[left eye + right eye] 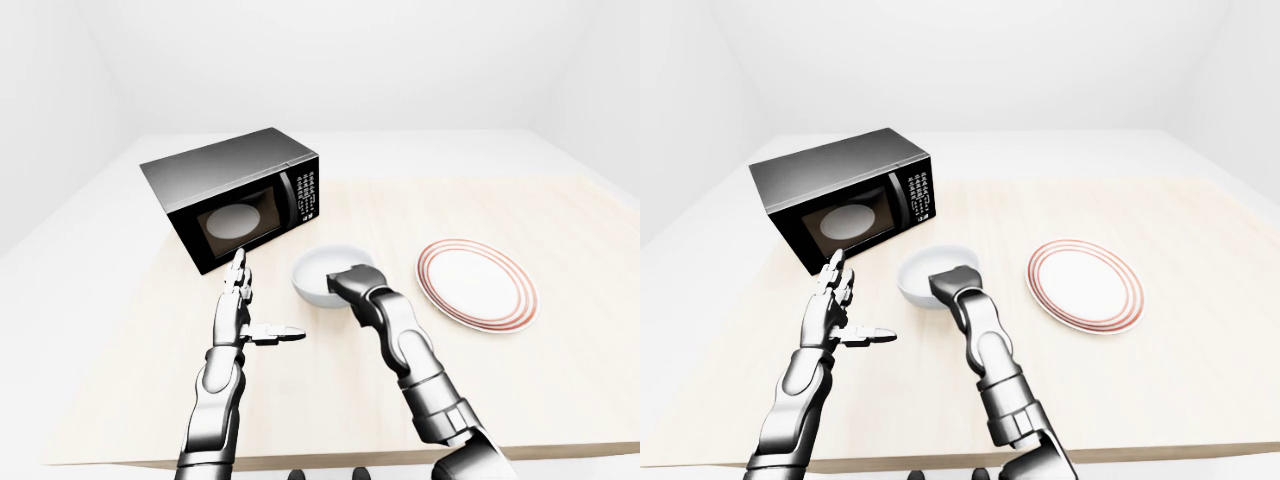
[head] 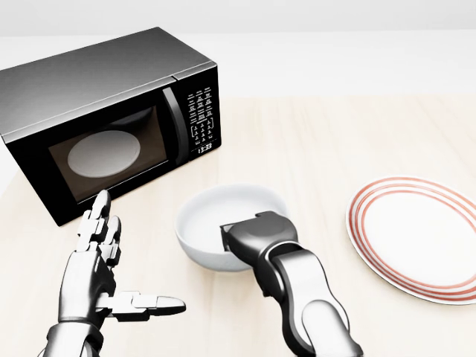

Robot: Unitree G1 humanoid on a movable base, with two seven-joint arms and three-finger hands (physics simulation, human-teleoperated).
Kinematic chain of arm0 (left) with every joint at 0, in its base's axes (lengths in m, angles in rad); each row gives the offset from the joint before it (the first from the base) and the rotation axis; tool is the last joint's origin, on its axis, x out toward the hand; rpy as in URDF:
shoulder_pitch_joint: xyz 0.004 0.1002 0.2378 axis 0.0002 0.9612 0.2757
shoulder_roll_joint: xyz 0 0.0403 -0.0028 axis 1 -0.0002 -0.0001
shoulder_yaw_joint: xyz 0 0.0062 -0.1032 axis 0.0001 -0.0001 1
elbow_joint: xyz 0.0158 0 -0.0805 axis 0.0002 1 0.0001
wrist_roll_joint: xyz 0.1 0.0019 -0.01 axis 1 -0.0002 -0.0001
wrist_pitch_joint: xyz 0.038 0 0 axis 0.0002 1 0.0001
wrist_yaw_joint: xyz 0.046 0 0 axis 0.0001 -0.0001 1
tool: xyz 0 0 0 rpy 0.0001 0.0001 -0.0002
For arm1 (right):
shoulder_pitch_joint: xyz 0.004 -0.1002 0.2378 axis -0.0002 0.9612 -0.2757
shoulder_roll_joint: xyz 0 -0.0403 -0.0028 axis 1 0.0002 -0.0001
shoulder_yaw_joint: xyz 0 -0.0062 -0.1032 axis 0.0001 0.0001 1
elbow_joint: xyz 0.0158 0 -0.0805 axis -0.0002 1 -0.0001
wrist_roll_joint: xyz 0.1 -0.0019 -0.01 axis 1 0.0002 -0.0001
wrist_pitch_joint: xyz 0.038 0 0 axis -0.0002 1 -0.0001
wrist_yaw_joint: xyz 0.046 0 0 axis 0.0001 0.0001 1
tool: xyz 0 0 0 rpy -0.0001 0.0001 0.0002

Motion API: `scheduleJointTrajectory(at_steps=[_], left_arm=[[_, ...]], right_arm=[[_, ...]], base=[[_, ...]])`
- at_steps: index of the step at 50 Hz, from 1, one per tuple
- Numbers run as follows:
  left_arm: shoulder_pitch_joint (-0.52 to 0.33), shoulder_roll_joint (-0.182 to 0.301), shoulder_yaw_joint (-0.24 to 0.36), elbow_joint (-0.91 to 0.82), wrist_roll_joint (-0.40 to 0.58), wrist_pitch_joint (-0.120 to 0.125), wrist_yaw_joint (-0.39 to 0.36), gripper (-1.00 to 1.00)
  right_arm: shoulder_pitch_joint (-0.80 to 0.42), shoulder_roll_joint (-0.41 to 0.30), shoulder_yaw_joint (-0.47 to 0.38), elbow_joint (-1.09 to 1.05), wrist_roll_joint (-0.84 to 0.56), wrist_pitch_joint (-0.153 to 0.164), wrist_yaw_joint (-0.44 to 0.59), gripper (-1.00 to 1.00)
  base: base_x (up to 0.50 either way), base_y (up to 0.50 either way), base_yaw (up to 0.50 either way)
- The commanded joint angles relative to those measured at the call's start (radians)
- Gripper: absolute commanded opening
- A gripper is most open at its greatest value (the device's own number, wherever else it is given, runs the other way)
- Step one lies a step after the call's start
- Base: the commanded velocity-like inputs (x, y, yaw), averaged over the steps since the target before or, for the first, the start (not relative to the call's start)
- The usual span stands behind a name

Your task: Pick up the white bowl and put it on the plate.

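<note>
White bowl point(image 2: 223, 223) gripped at its near rim by right hand point(image 2: 256, 238)

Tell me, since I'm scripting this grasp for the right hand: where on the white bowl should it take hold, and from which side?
Probably the rim nearest the robot, at the bottom of the head view. The white bowl sits upright and open, so its thin wall can be pinched from above. The right hand already sits over that edge, keeping the side away from the plate free.

1 bowl point(image 2: 216, 223), 1 plate point(image 2: 416, 238), 1 microwave point(image 2: 104, 119)
</note>
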Motion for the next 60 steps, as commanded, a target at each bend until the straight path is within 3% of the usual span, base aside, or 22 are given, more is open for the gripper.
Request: scheduleJointTrajectory(at_steps=[1,34,60], left_arm=[[0.0,0.0,0.0,0.0,0.0,0.0,0.0,1.0],[0.0,0.0,0.0,0.0,0.0,0.0,0.0,1.0],[0.0,0.0,0.0,0.0,0.0,0.0,0.0,1.0]], right_arm=[[-0.057,-0.001,-0.027,-0.077,0.029,0.027,-0.004,-1.0],[-0.071,-0.02,-0.051,-0.235,0.041,0.031,0.016,-1.0],[-0.131,-0.082,-0.103,-0.114,0.02,0.031,-0.201,-1.0]], base=[[0.0,0.0,0.0],[0.0,0.0,0.0],[0.0,0.0,0.0]])
